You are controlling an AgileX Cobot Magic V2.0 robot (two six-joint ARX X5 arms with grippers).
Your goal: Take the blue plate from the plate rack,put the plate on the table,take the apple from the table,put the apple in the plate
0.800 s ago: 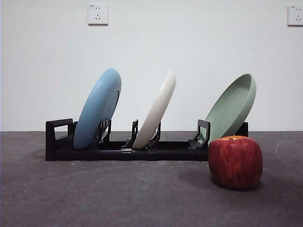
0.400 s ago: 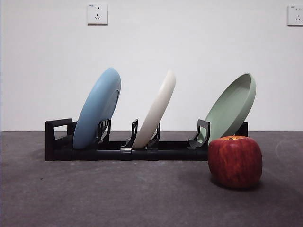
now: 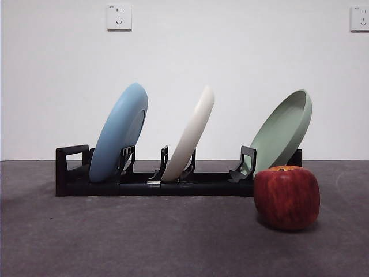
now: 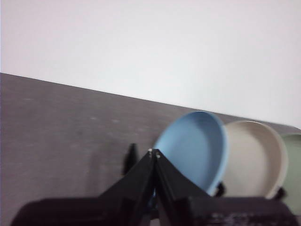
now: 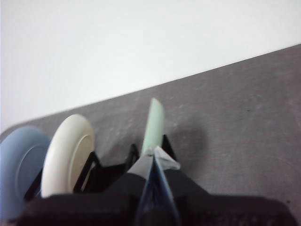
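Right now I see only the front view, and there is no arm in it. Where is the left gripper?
Observer: The left gripper is shut, with its tips pointing toward the blue plate.
Operator: And the right one?
Observer: The right gripper is shut too, lined up with the green plate.
Operator: Does any wrist camera show the apple?
Observer: No, neither wrist view shows it.

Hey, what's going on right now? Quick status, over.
Both grippers shut, empty, back from the rack. Blue plate still slotted at one end, cream and green plates beside it. Apple on table. Nothing in the way.
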